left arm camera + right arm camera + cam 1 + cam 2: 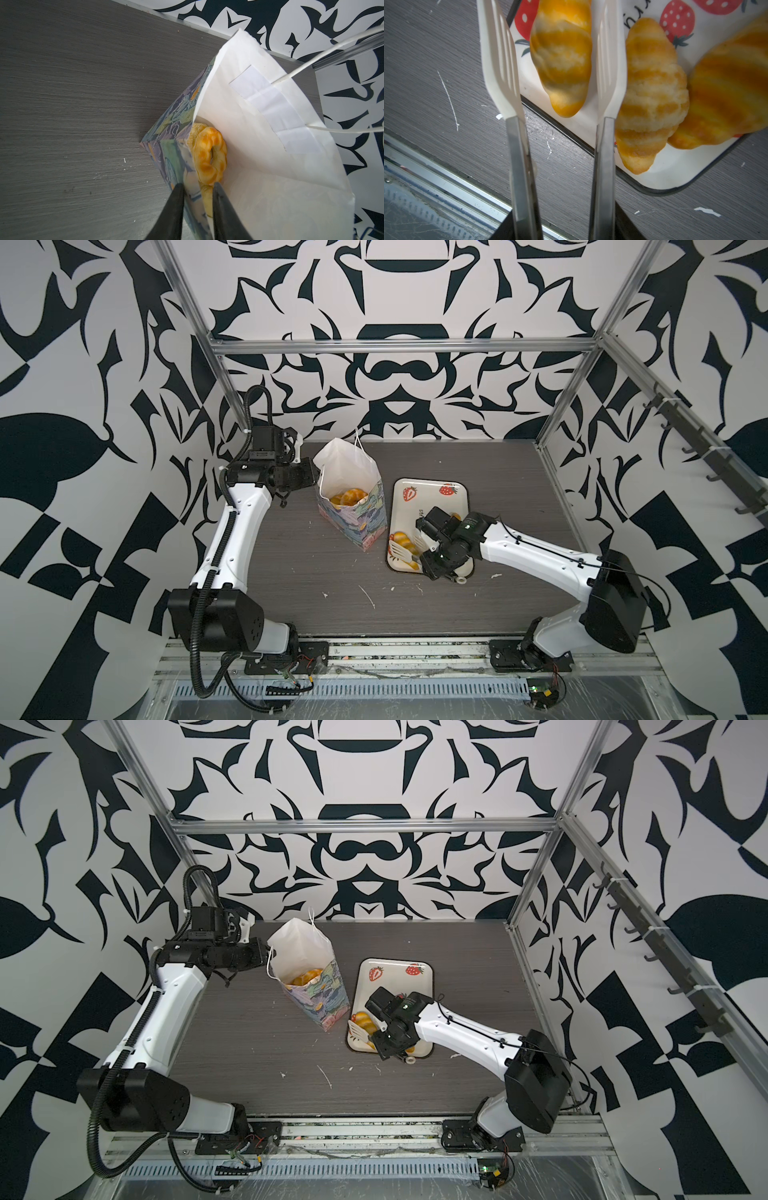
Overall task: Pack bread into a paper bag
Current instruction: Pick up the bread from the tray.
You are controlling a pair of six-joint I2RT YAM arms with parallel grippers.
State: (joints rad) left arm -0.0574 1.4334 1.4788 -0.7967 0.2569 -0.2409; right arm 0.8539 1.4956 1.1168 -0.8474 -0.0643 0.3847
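Only the left wrist view shows the left gripper [197,185] open astride the bag [259,124] rim, paper white inside and floral outside, with a glossy ridged ring bun [209,155] deep inside; top views show only orange there. The right gripper [424,551] clamps tongs [500,62], whose slotted white blades on steel arms flank a croissant [562,62] on the strawberry tray [675,176]; contact is unclear. Two more croissants lie beside, one cut off.

Both top views overhead, facing down, sharing whole table [299,585], wrist views close-up.
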